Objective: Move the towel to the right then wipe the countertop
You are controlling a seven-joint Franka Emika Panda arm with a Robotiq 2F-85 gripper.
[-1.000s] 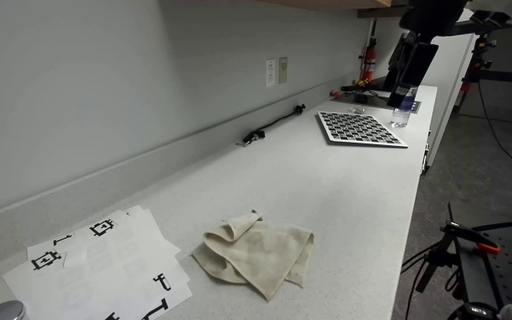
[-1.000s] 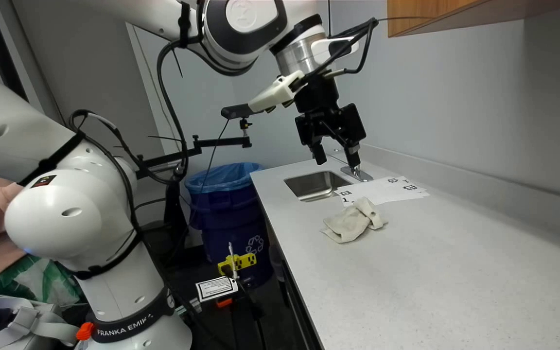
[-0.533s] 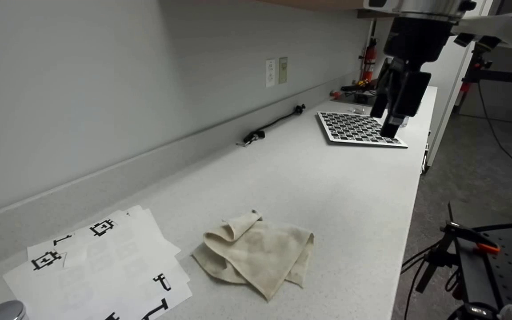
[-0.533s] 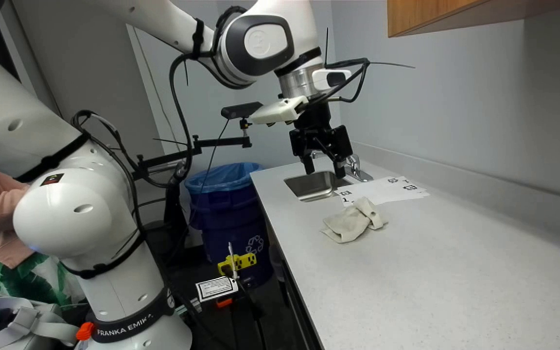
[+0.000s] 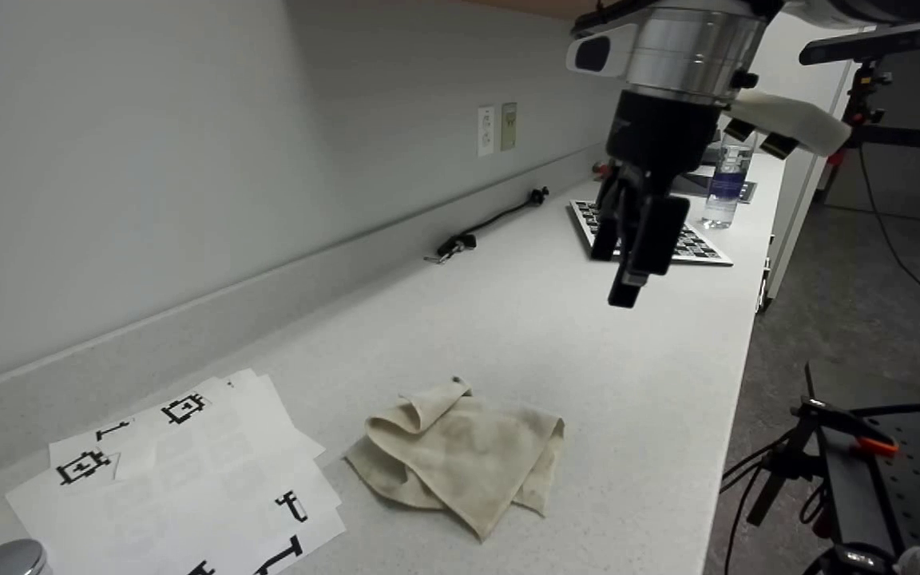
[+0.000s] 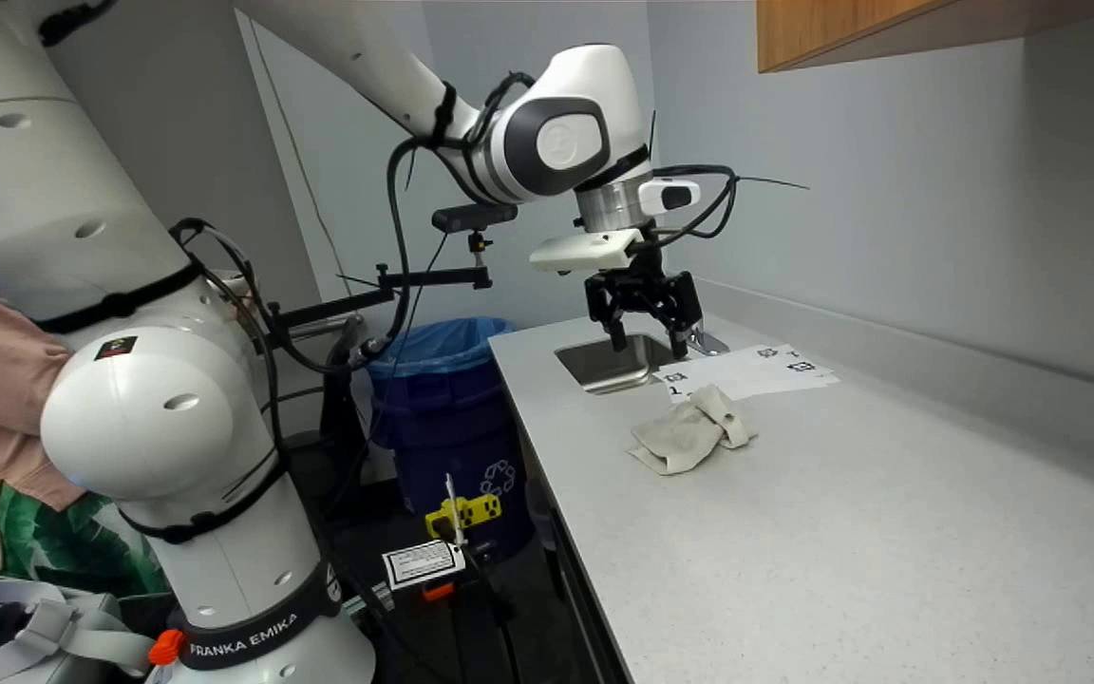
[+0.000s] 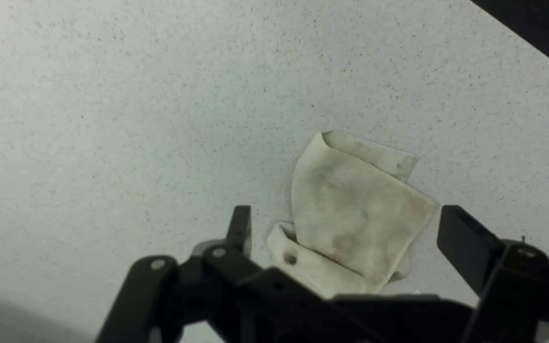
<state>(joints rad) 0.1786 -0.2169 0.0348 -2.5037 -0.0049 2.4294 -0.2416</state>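
Two words, FRANKA EMIKA, read clearly on the black band of the robot arm in an exterior view. There, a white tag carries print too small to make out, and a blue bin at nine o'clock from the towel wears a recycling symbol. In an exterior view, white sheets with black printed marks lie on the countertop, the towel just beside them at three o'clock. Only in an exterior view do a bottle, its blue label illegible, and a checkered board appear, between one and two o'clock from the towel. The sink shows only in an exterior view, toward half past ten. The gripper, its fingers apart, hangs well clear of the towel; the wrist view frames it between them, a pinkish stain visible.
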